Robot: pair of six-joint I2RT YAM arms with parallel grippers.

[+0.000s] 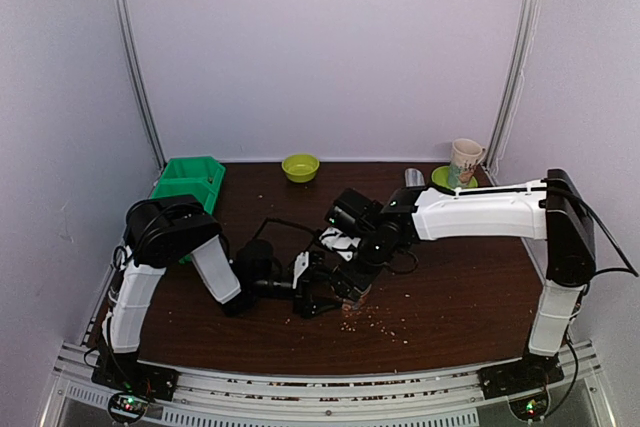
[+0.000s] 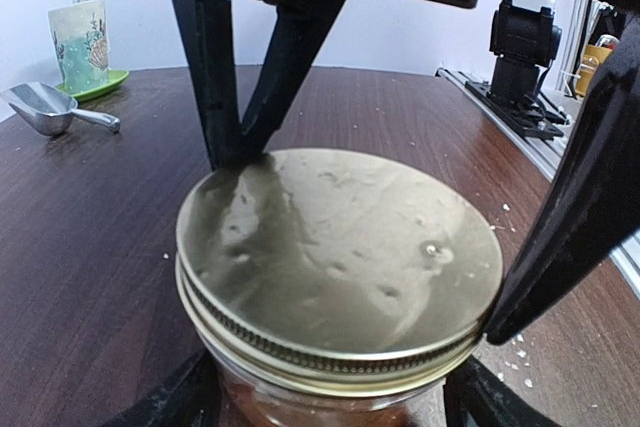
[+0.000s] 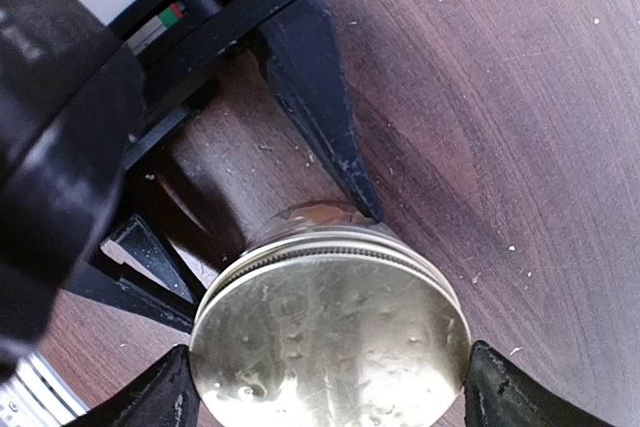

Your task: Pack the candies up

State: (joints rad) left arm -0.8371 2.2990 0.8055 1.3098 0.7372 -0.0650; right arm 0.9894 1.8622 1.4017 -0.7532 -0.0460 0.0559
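Observation:
A glass jar stands on the brown table with a gold screw lid on it. Reddish-brown contents show through the glass; no single one of the candies can be made out. My left gripper has its fingers against both sides of the jar body, below the lid. From above, my right gripper is shut on the lid, one fingertip on each side of the rim. In the top view both grippers meet at mid-table and hide the jar.
Pale crumbs lie scattered in front of the jar. A green bin sits at the back left, a yellow-green bowl at the back centre. A mug on a green saucer and a metal scoop are at the back right.

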